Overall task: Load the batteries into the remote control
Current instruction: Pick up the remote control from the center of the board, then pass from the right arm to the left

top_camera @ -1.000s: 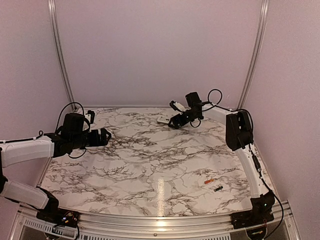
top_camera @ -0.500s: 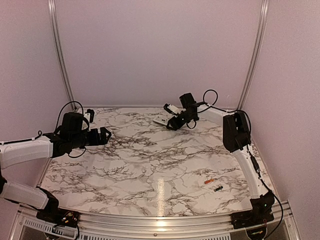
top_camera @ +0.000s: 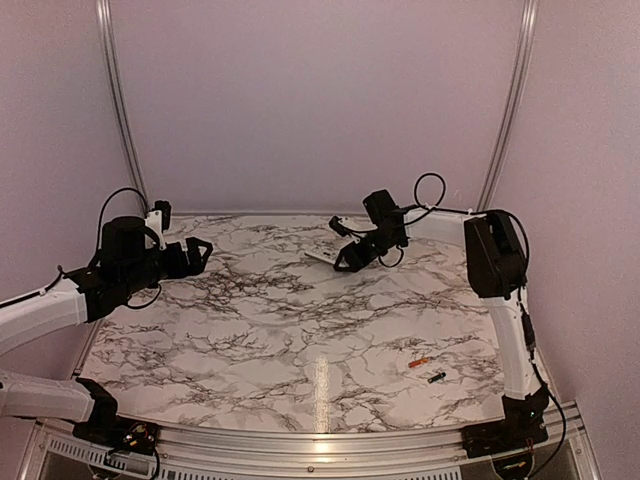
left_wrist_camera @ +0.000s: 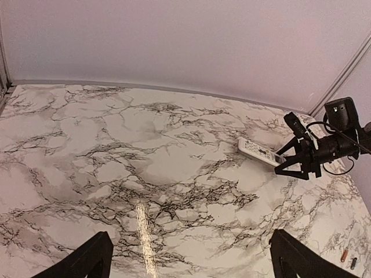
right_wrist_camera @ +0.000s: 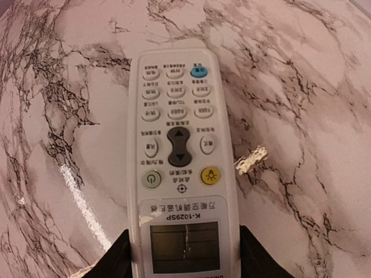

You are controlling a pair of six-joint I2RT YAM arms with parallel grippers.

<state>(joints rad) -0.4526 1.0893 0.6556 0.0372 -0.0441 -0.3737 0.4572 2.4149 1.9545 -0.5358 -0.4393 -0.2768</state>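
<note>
Pinching remote [right_wrist_camera: 181,145] w/ R gripper [right_wrist_camera: 185,234]; batteries [top_camera: 419,363] (orange, dark) well apart

Top cam looks down from behind, left wrist views wide across, right wrist sits close; all 3 share the slim white grey-buttoned remote [right_wrist_camera: 177,145].

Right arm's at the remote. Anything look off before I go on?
Nothing damaged or spilled. One oddity: the remote control lies buttons-up, straddled by the right pincer, so no battery recess shows. The orange battery and dark battery lie far off, near the right arm's base.
</note>
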